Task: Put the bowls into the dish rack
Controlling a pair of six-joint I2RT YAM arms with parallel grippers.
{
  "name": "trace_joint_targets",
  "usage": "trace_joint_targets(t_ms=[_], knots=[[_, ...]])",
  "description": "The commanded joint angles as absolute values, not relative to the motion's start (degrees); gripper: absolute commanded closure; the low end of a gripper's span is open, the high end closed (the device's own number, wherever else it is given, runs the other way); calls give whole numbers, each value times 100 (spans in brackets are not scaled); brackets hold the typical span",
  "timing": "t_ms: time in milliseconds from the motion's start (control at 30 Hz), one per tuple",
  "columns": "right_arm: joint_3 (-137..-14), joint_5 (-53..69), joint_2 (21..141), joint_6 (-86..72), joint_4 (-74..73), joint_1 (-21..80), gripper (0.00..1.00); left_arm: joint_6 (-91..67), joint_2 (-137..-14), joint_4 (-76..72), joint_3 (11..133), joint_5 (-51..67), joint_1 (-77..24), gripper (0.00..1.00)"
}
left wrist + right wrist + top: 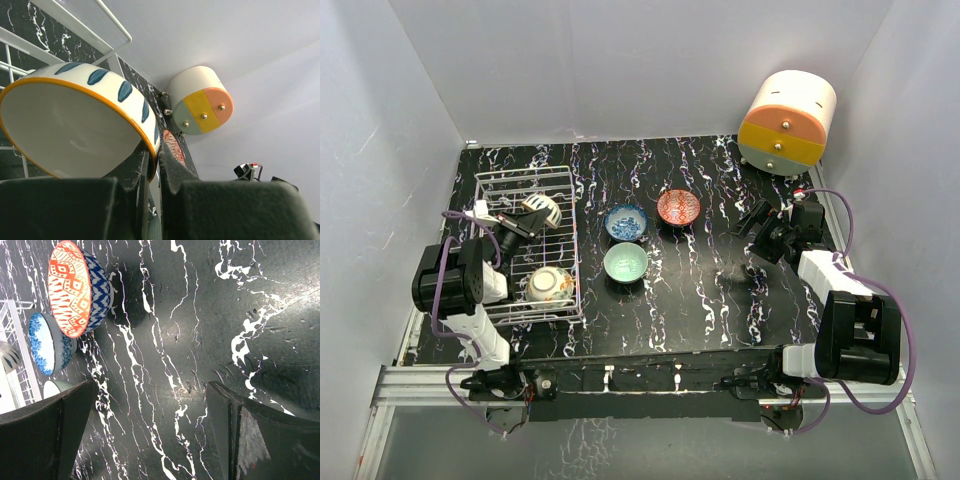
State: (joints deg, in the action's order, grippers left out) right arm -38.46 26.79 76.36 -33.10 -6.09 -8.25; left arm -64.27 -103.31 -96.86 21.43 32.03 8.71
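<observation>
The left arm [455, 280] is folded at the elbow, its wrist directed forward and to the right. The left gripper [152, 162] is clamped across the rim of a tilted cream-lined ceramic bowl [65, 130]. The right arm [855, 335] extends forward and inward. The right gripper [150, 410] points downward, with its jaws wide apart.

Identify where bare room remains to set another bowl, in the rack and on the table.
Dish rack: far-left corner bare; right side crowded by the held bowl, the leaf bowl and left tool. Table: bare between red bowl and right tool, and nearer than the mint bowl.
</observation>
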Motion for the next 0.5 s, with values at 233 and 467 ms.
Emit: trace_joint_targets(t_ms=[233, 467], knots=[[-3874, 2770, 7616, -3287, -248, -817, 2, -6177, -10146, -9595, 1597, 3301, 1028, 100], [-3850, 2762, 7601, -3278, -247, -826, 2, -6311, -10341, -9788, 1926, 3461, 1028, 100]])
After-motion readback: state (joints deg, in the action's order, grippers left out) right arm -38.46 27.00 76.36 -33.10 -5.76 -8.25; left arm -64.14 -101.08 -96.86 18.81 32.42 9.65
